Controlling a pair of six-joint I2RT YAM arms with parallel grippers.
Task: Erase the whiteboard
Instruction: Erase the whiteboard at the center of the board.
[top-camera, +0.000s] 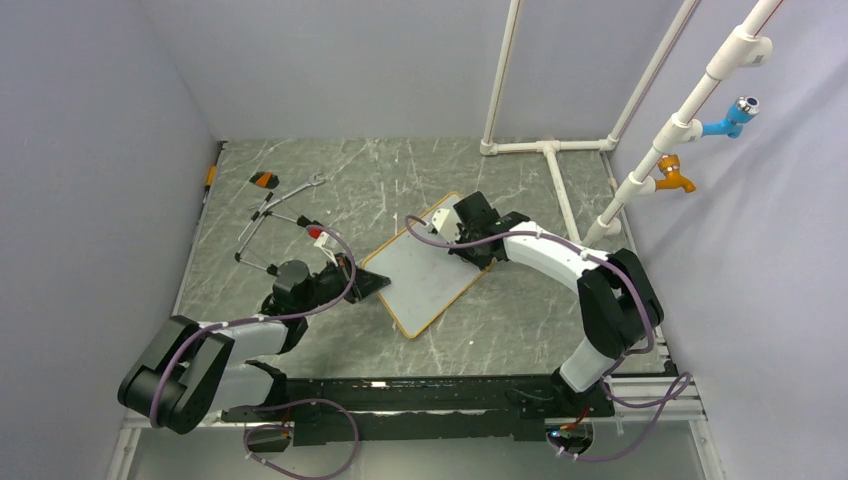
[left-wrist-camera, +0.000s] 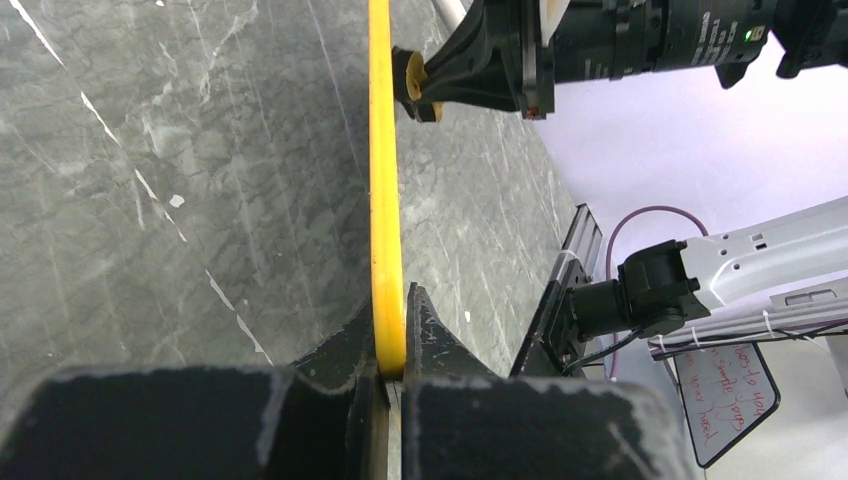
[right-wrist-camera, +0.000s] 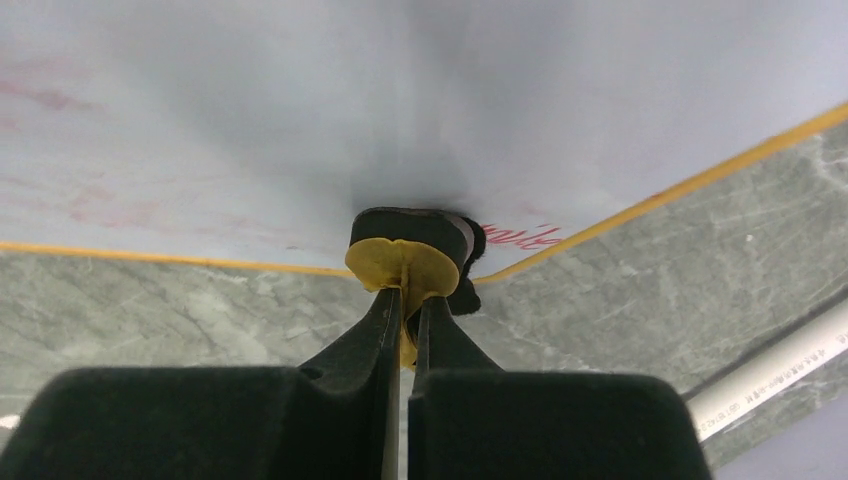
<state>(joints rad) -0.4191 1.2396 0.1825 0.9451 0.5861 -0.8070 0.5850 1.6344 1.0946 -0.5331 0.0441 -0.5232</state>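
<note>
The whiteboard (top-camera: 432, 268), white with a thin tan-orange frame, is held up at an angle over the middle of the table. My left gripper (top-camera: 370, 284) is shut on its left frame edge; the left wrist view shows the yellow edge (left-wrist-camera: 384, 200) pinched between the fingers (left-wrist-camera: 430, 330). My right gripper (top-camera: 447, 232) is shut on a yellow eraser with a black felt pad (right-wrist-camera: 405, 262). The pad presses on the board (right-wrist-camera: 300, 120) near its right corner. Faint red smears and a bit of red writing (right-wrist-camera: 522, 237) show beside the pad.
A wrench (top-camera: 300, 190), thin rods (top-camera: 255, 215) and a small orange and black piece (top-camera: 264, 180) lie at the far left. White pipes (top-camera: 550, 148) stand at the back right, with blue (top-camera: 735, 115) and orange (top-camera: 675, 178) taps. Grey walls enclose the table.
</note>
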